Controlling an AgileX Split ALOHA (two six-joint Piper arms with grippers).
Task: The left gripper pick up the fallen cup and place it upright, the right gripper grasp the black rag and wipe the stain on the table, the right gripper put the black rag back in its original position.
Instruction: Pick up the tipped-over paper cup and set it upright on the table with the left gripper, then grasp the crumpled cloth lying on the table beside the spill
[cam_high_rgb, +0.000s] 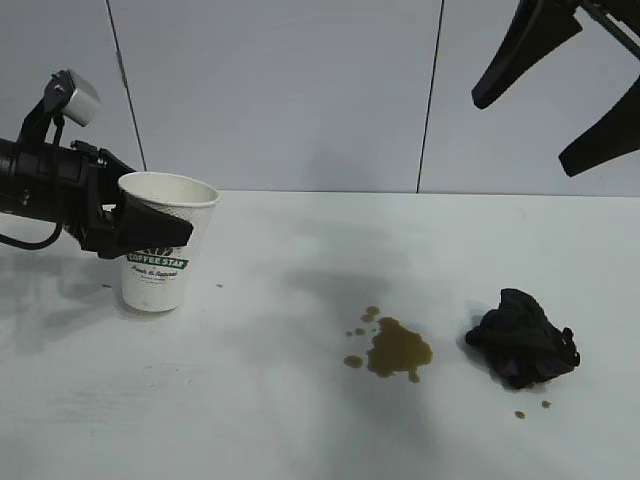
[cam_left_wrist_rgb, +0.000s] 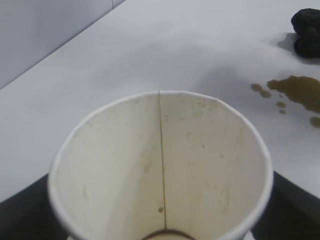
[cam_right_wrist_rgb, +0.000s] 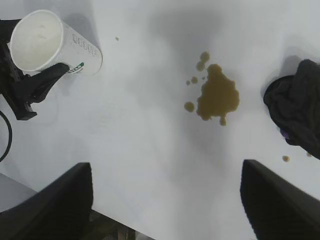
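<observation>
The white cup (cam_high_rgb: 155, 285) with the green logo stands upright on the table (cam_high_rgb: 300, 420) at the left. My left gripper (cam_high_rgb: 180, 225) reaches in from the left with a finger on either side of the cup; thin slivers of table show between fingers and cup wall, so it is open. The left wrist view looks down into the cup (cam_left_wrist_rgb: 160, 165). The olive-brown stain (cam_high_rgb: 398, 350) lies mid-table, and the black rag (cam_high_rgb: 522, 338) sits bunched to its right. My right gripper (cam_high_rgb: 522, 135) hangs open, high above the rag, holding nothing.
Small brown specks (cam_high_rgb: 520, 413) lie in front of the rag, and one speck (cam_high_rgb: 219, 286) lies right of the cup. A grey panelled wall (cam_high_rgb: 280, 90) closes the back. The right wrist view shows the table's edge (cam_right_wrist_rgb: 125, 225) below the right gripper (cam_right_wrist_rgb: 165, 170).
</observation>
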